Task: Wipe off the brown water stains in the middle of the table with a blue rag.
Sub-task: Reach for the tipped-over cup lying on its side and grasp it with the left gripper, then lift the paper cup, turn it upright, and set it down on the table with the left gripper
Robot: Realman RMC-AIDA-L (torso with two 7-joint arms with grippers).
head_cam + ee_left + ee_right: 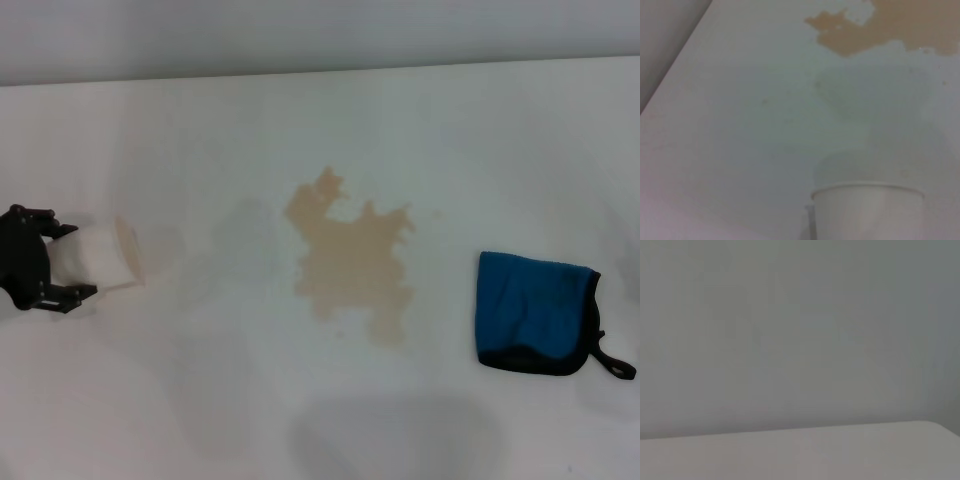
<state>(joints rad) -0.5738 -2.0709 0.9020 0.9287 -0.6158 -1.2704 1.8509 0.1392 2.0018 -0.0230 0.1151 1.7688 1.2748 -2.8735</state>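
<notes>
Stains of pale tan-brown liquid (pixel 352 262), lobed and jagged at the edges, are lying in the middle of the wide, smooth white table (pixel 200 400), with their long axis running from the far left lobe toward the near right lobe. In the left wrist view only part of the brown splotch (pixel 880 25) is being shown, the remainder being cut off by the frame. A small folded bright-blue rag with black trim (pixel 532 310) is lying flat to the right of the stains, well apart from them; its short black loop strap is pointing toward the near right. The black left gripper (pixel 60 262) is being seen at the far left edge of the head view, partly cut off, its fingers open around a pale paper cup (pixel 98 255) lying on its side with its mouth turned toward the stains. From the left wrist camera only the cup's rim and wall (pixel 867 210) are being shown. The right gripper is not being shown in any view; its wrist camera is presenting only a grey wall and a strip of pale surface.
</notes>
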